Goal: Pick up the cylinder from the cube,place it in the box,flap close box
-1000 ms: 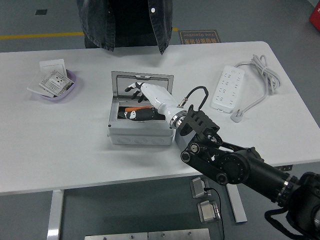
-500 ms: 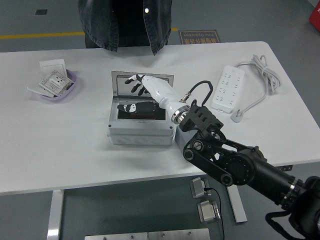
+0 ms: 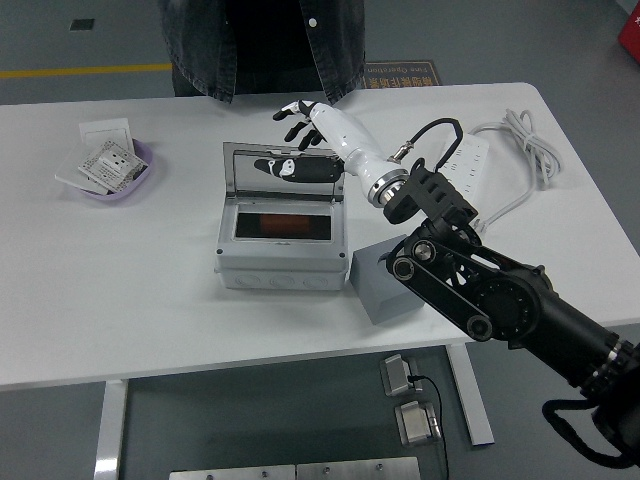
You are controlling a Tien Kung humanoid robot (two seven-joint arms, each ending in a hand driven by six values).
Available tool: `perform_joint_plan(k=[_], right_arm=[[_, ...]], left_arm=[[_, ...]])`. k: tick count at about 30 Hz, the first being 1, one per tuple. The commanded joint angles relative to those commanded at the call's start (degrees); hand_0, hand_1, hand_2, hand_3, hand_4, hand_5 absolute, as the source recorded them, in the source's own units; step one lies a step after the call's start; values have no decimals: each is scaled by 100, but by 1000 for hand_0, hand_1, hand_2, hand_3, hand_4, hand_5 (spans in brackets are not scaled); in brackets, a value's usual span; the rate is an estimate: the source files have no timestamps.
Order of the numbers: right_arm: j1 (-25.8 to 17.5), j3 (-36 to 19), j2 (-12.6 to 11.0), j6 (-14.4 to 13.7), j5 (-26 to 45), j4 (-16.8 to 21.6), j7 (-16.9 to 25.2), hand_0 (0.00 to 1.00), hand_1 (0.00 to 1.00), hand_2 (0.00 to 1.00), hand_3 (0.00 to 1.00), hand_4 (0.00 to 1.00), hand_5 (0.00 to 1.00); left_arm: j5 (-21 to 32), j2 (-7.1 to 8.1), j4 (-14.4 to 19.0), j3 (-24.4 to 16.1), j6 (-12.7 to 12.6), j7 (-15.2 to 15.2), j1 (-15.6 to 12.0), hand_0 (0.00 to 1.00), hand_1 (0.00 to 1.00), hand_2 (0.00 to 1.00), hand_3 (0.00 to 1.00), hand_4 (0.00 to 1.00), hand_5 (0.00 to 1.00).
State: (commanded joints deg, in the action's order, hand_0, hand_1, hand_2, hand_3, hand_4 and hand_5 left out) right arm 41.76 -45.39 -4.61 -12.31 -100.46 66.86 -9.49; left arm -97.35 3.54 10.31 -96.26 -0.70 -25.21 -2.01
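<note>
The grey box stands mid-table with its flap upright at the back. An orange cylinder lies inside it. My right hand hovers above and behind the flap's top edge, fingers spread and holding nothing; its black thumb is in front of the flap. The grey cube sits just right of the box, nothing on top of it, partly under my right forearm. My left arm does not show.
A purple bowl with cards sits at the left, a white card behind it. A white power strip and its cable lie at the right. A person in a denim jacket stands at the far edge.
My right hand has risen out of the box and moved back past the flap's top edge. The cylinder stays in the box, and the cube has come into view.
</note>
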Motion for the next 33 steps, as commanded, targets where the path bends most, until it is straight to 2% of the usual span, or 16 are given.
perform_joint_plan(k=[3, 4, 14, 17, 21, 22, 27, 28, 33], right_arm=[[121, -45, 3, -14, 80, -202, 50, 450, 465, 570, 752, 965, 539], [153, -51, 8, -20, 104, -265, 65, 364, 468, 582, 751, 966, 545], [496, 118, 179, -115, 637, -1364, 357, 348, 466, 580, 752, 968, 545], [511, 133, 205, -115, 723, -1516, 405, 362, 467, 582, 748, 962, 550], [514, 155, 208, -125, 780, -1582, 427, 362, 467, 582, 748, 962, 550], [512, 163, 206, -130, 785, -1581, 428, 486, 602, 639, 745, 951, 546], [472, 231, 183, -157, 770, -1464, 412, 486, 602, 639, 745, 951, 546], [456, 251, 175, -163, 763, -1420, 406, 578, 625, 657, 740, 947, 548], [341, 392, 95, -178, 755, -1149, 380, 578, 625, 657, 740, 947, 548]], left_arm=[[1, 4, 0, 3, 3, -5, 1, 606, 653, 554, 587, 631, 379], [0, 5, 0, 4, 3, -6, 2, 607, 652, 555, 587, 629, 378], [-32, 6, 0, 3, 4, 2, 26, 606, 652, 555, 587, 629, 375], [-43, 4, 0, -6, -1, 5, 30, 606, 652, 555, 587, 628, 373], [-67, -1, 0, -22, -7, 5, 28, 606, 652, 555, 587, 628, 373], [-73, -2, 0, -27, -8, 5, 28, 607, 655, 556, 587, 628, 372], [-68, -4, 0, -22, -12, 12, 32, 607, 655, 556, 587, 628, 372], [-65, -5, 0, -19, -13, 14, 32, 606, 655, 557, 587, 628, 369], [-52, -10, 0, -12, -16, 19, 29, 606, 655, 557, 587, 628, 369]])
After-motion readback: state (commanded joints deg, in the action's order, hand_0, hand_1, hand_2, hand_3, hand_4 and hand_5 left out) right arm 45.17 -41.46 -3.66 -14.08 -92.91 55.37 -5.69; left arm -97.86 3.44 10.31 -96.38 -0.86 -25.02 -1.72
